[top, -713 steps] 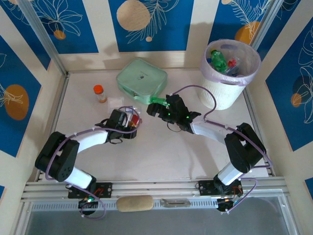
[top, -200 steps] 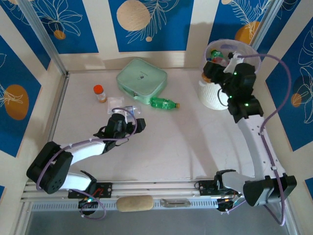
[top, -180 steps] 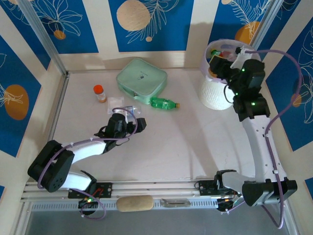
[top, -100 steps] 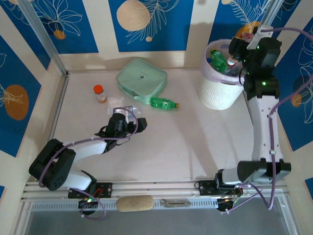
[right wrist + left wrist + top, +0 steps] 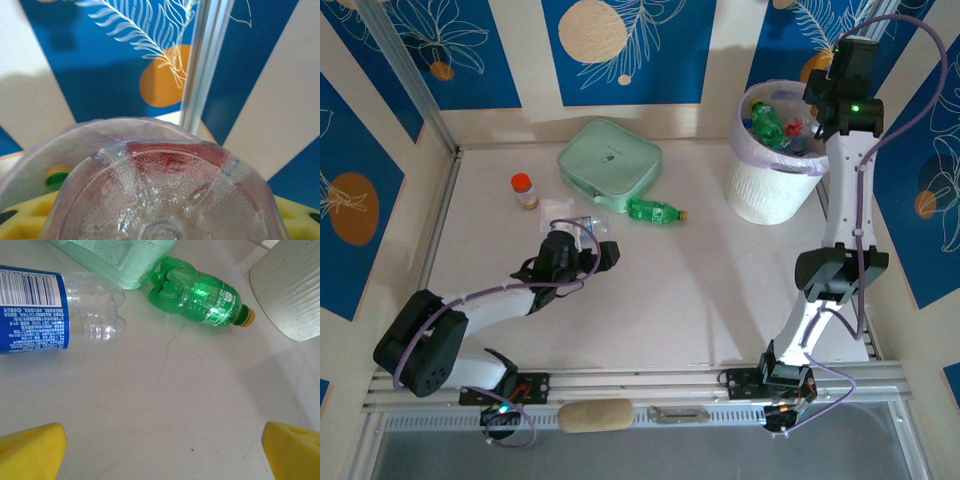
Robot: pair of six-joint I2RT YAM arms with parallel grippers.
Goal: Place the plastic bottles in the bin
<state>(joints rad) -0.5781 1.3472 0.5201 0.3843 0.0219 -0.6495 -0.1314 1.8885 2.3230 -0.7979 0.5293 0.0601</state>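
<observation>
**A:** Trouble is looming on the right. The right gripper point(image 5: 160, 222) is clamping a red-tinted bottle point(image 5: 165, 185) high up, and it is hanging near the far edge of the bin point(image 5: 760, 195), not over the middle.

**B:** So letting go there is risking a miss?

**A:** I'm thinking so. Bottles are already piling up inside near the bag's rim, so this one could be glancing off and dropping behind the bin.

**B:** And the left arm?

**A:** The left gripper point(image 5: 160, 450) is sitting low over the table, fingers wide apart, gripping nothing. A blue-labelled bottle point(image 5: 50, 310) and a green bottle point(image 5: 200, 292) are lying on their sides ahead of it, just beside the mint pouch point(image 5: 115, 260).

**B:** What is worrying you there?

**A:** A careless nudge is likely sending either one rolling away, and the pouch is crowding the approach.
</observation>
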